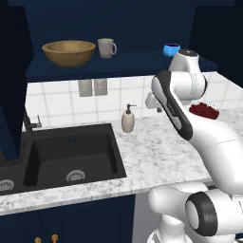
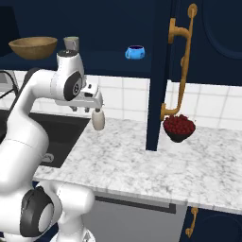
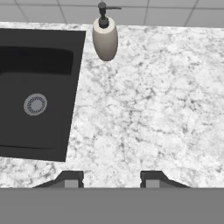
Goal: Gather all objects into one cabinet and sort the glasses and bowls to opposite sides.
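Marble counter [image 3: 144, 109] under empty, parted hand [image 3: 111, 178]; bowl [image 1: 69, 52] high on shelf

Beige soap dispenser [image 1: 128, 119] at centre, beside black sink [image 1: 71, 156] lower left; dark bowl of red fruit [image 2: 179, 127] centre right on marble counter [image 2: 142, 160].

Navy shelf [image 1: 128, 60] carries wooden bowl [image 1: 69, 52], grey mug [image 1: 106, 48], blue vessel [image 1: 171, 49].

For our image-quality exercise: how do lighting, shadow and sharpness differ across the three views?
Left base view: cabinet shelf dim, bowl still clear; mildly soft. Right base view: navy door nearly black, counter evenly lit. Hand view: flat light, dispenser casts almost no shadow; sink dark, no glare.
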